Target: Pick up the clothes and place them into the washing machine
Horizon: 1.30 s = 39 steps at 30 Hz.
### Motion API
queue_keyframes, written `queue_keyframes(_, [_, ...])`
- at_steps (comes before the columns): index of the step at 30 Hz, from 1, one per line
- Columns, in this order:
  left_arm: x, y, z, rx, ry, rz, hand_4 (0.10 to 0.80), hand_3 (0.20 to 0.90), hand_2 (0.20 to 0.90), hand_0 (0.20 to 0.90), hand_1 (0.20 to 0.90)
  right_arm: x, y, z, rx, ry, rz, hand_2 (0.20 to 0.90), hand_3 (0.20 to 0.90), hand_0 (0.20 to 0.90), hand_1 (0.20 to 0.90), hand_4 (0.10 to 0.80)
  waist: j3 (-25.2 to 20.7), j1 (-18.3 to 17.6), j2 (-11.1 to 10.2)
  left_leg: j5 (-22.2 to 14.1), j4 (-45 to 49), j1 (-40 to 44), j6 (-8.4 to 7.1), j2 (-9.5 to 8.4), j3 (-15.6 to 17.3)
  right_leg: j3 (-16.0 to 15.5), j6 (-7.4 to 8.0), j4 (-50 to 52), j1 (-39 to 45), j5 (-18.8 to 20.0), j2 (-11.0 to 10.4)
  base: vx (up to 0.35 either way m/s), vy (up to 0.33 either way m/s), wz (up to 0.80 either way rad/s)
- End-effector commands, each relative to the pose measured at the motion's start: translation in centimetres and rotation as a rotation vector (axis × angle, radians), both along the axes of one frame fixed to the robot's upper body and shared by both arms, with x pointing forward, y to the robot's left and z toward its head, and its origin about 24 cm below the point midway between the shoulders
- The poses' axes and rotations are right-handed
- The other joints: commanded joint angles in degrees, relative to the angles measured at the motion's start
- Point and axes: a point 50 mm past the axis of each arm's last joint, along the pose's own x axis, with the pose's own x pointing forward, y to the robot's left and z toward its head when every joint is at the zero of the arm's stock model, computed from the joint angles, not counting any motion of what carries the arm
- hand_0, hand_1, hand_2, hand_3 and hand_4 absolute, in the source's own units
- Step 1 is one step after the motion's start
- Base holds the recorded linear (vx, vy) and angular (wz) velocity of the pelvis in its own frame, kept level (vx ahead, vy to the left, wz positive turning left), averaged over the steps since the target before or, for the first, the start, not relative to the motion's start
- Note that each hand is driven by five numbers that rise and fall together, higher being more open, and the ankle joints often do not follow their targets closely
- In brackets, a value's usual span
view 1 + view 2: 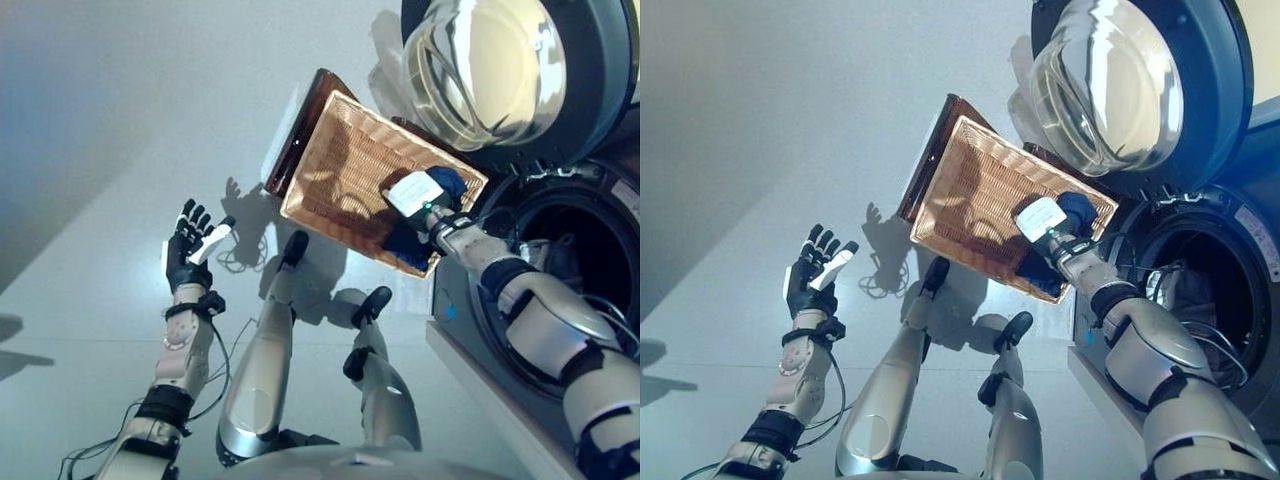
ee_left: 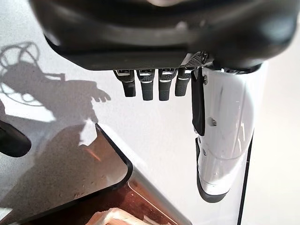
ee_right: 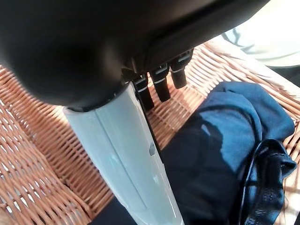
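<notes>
You get bright, hard light from above: crisp shadows of arm and spread fingers fall on the pale grey floor [image 1: 120, 120], and strong glare washes the domed glass of the open washing machine door [image 1: 485, 65]. In your right wrist view the woven brown wicker basket [image 3: 42, 154] stays sharp, while the near black hand bulk [image 3: 93, 42] blurs.

The floor [image 1: 120, 150] on the robot's left lies bare around the left hand [image 1: 188, 250], whose fingers [image 2: 150, 86] are straight and touch nothing. The wicker basket [image 1: 330, 170] sits just beside the washing machine opening [image 1: 580, 260]. The right hand [image 1: 425, 205] hovers inside it over the dark clothes [image 3: 225, 154]. The glass door [image 1: 485, 65] stands swung open past the basket's far corner.
</notes>
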Motion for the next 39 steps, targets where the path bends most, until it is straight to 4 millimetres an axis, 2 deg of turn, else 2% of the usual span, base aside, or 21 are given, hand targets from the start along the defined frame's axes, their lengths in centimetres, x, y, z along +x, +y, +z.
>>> queue_keyframes(1, [-0.7,1.1,1.3,0.011,-0.101,0.052,0.8,0.9,0.9,0.9,0.9,0.1,-2.2,1.5,-0.036,-0.045,-0.047,0.9,0.9,0.9,0.9,0.8,-1.04,0.79,-0.08,0.02,-4.89,0.55,-2.55,-4.08,-1.26,0.2,0.05,0.78,6.94,-2.81,1.53,-0.052,-0.01,0.02])
queue_keyframes(9, [-0.7,1.1,1.4,0.01,-0.104,0.052,0.8,0.9,0.9,0.9,0.9,-0.2,-1.7,0.5,-0.015,-0.007,-0.037,0.9,0.9,0.9,0.9,0.8,-0.13,0.44,0.53,0.29,-4.89,0.27,-2.5,-3.95,-0.85,0.8,-0.12,1.64,5.85,-2.9,1.8,-0.017,0.0,0.0])
queue_keyframes(15, [-0.4,1.1,1.7,0.02,-0.115,0.04,0.8,0.9,0.9,0.9,0.9,-1.1,-2.0,-1.4,-0.004,0.052,-0.049,0.9,0.9,0.9,0.9,0.8,-0.46,0.19,0.4,0.33,-4.89,0.58,-2.33,-3.64,-0.62,1.01,-0.08,1.93,5.86,-2.89,1.75,0.0,0.0,0.0])
queue_keyframes(20, [-0.4,1.1,1.9,0.019,-0.125,0.038,0.8,0.9,0.9,0.9,0.9,-1.3,-2.5,-1.5,-0.008,0.063,-0.066,0.9,0.9,0.9,0.9,0.8,-0.2,0.16,0.72,0.45,-4.89,0.37,-2.31,-3.73,-0.64,0.8,-0.11,1.91,5.68,-3.0,1.72,0.0,0.0,0.0])
queue_keyframes(21, [-0.5,1.1,1.9,0.013,-0.127,0.041,0.8,0.9,0.9,0.9,0.9,-1.3,-2.7,-1.5,-0.01,0.062,-0.071,0.741,0.741,0.741,0.741,0.686,-0.01,0.17,0.86,0.47,-4.89,0.27,-2.32,-3.82,-0.66,0.76,-0.12,1.83,5.63,-3.02,1.72,0.0,0.0,0.0])
queue_keyframes(22, [-0.5,1.1,1.9,0.009,-0.13,0.044,0.8,0.9,0.9,0.9,0.9,-1.3,-2.7,-1.4,-0.009,0.061,-0.074,0.466,0.466,0.466,0.466,0.49,0.07,0.16,0.91,0.47,-4.89,0.22,-2.34,-3.88,-0.72,0.73,-0.09,1.8,5.6,-3.0,1.7,0.0,0.0,0.0])
queue_keyframes(23, [-0.6,1.2,1.8,0.007,-0.125,0.046,0.8,0.9,0.9,0.9,0.9,-1.3,-2.7,-1.3,-0.009,0.059,-0.073,0.236,0.236,0.236,0.236,0.325,0.12,0.13,1.0,0.51,-4.89,0.18,-2.36,-3.93,-0.77,0.69,-0.07,1.8,5.54,-2.98,1.72,0.0,0.0,0.0])
queue_keyframes(24, [-0.6,1.2,1.8,0.006,-0.125,0.046,0.8,0.9,0.9,0.9,0.9,-1.3,-2.7,-1.3,-0.009,0.059,-0.073,0.2,0.2,0.2,0.2,0.3,0.12,0.12,1.02,0.52,-4.89,0.18,-2.36,-3.93,-0.78,0.67,-0.07,1.8,5.54,-2.98,1.72,0.0,0.0,0.0])
queue_keyframes(39, [-0.5,1.4,1.9,0.01,-0.123,0.067,0.8,0.9,0.9,0.9,0.9,-0.8,-3.7,0.3,-0.085,-0.016,-0.086,0.2,0.2,0.2,0.2,0.3,0.44,0.06,1.41,0.57,-4.89,0.16,-2.27,-4.11,-0.84,0.96,-0.13,2.0,5.23,-2.96,1.74,0.0,0.002,-0.02])
